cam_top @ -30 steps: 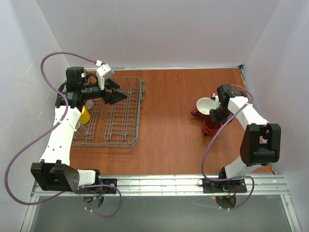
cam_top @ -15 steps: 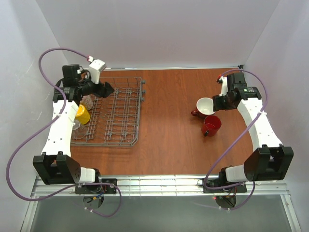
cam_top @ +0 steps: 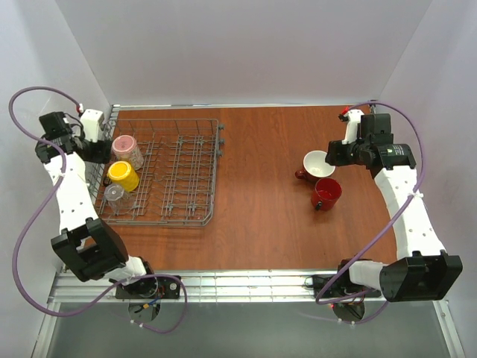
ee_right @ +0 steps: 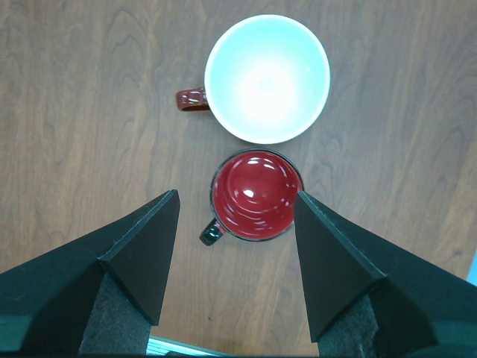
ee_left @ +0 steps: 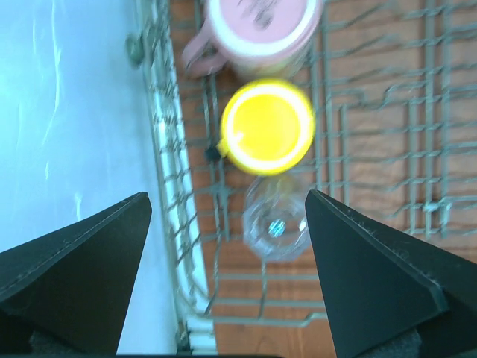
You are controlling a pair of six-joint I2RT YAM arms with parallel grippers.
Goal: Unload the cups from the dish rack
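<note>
The grey wire dish rack [cam_top: 186, 173] sits at the left of the table. At its left end are the pink mug [cam_top: 127, 151], the yellow mug [cam_top: 121, 175] and the clear glass tumbler [cam_top: 115, 196]. My left gripper [cam_top: 100, 151] hovers open and empty above the rack's left edge; its wrist view shows the pink mug [ee_left: 257, 33], yellow mug [ee_left: 267, 127] and tumbler [ee_left: 276, 224] below the gripper [ee_left: 229, 201]. The floral mug with white inside [cam_top: 317, 164] and the plain red mug [cam_top: 326, 192] stand on the table at right. My right gripper [cam_top: 335, 154] is open above both mugs.
White walls enclose the table on the left, back and right. The rack wires [ee_left: 373, 149] have upright tines. In the right wrist view the floral mug [ee_right: 267, 78] and red mug [ee_right: 256, 195] stand upright side by side under the gripper [ee_right: 238, 195], on bare wood.
My left arm has swung back from over the rack's middle to its left edge. My right gripper has lifted off the red mug and pulled back, leaving it on the table.
</note>
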